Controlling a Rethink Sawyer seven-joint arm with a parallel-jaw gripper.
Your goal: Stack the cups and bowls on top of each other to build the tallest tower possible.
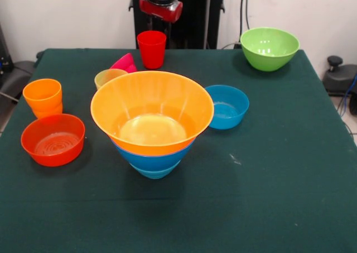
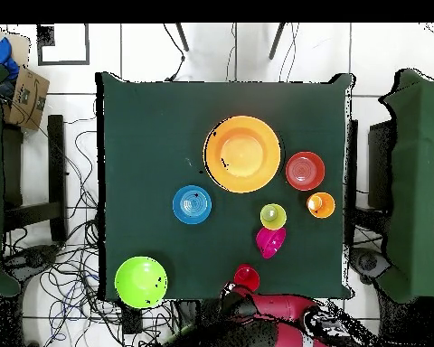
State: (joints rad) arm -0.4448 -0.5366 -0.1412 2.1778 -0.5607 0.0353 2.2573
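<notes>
A dark green tablecloth [image 1: 290,197] covers the table; a cardboard box [image 2: 23,98] and tangled cables [image 2: 71,271] lie beside it.

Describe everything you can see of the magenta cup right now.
The magenta cup is small, glossy and looks like plastic. It lies tipped on its side on the green table, not upright; the overhead view shows its opening facing sideways. It sits behind and against the yellow cup, with the red cup just beside it, nearer the robot's end. From the front the yellow cup and the tower's orange bowl hide its lower part. Nothing is inside it that I can see.
</notes>
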